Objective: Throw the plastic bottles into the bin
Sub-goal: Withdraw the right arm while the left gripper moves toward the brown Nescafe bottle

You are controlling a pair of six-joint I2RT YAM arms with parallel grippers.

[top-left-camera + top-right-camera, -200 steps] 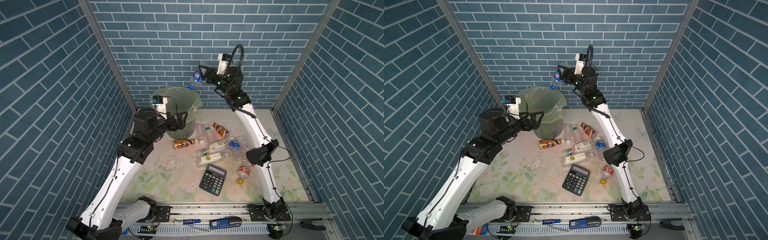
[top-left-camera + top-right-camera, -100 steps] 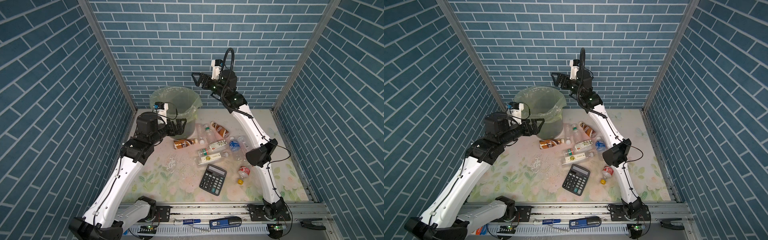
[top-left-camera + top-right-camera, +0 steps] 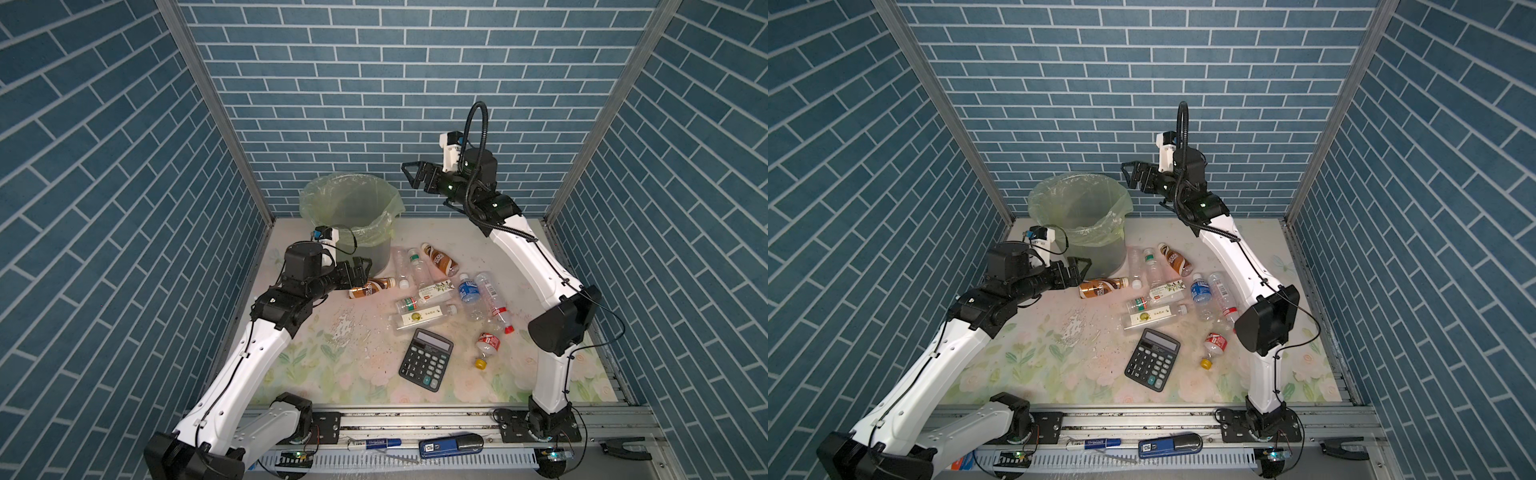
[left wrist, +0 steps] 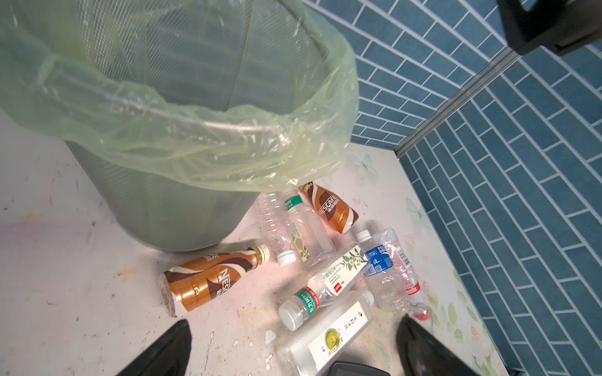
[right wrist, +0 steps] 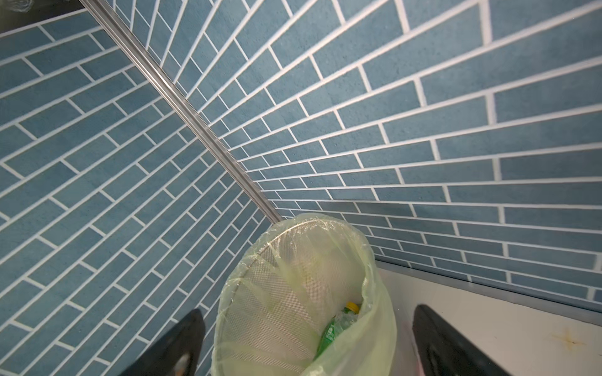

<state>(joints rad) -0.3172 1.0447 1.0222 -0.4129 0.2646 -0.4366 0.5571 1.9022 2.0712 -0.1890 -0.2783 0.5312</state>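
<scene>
Left arm (image 3: 249, 353): hung well above the tabletop (image 3: 332, 374), just beside the bin. The left jaws stood apart & empty, tips still far above a brown bottle (image 3: 372, 287) lying on its side.
Bin (image 3: 376, 249): stood upright at the back, pale green liner folded over the rim. The right wrist view showed a green bottle (image 5: 332, 332) w/ yellow cap inside, so at least 1 was in. The rest of the contents couldn't be made out.
Loose bottles (image 3: 434, 289): approx. ten lay scattered on the tabletop just right of the bin. They incl. a 2nd brown one (image 3: 440, 259) & a blue-label one (image 3: 468, 289). A red-label one (image 3: 488, 343) lay apart from the cluster, nearer the front.
Calculator (image 3: 426, 359): lay in front of the cluster; not part of the job.
Right arm (image 3: 528, 253): was raised high, to the right of the bin's rim. The right jaws stood wide apart, holding nothing.
Progress: early, by the look of it. Most bottles were not yet binned, & the brown bottle was prob. next for the left arm.
</scene>
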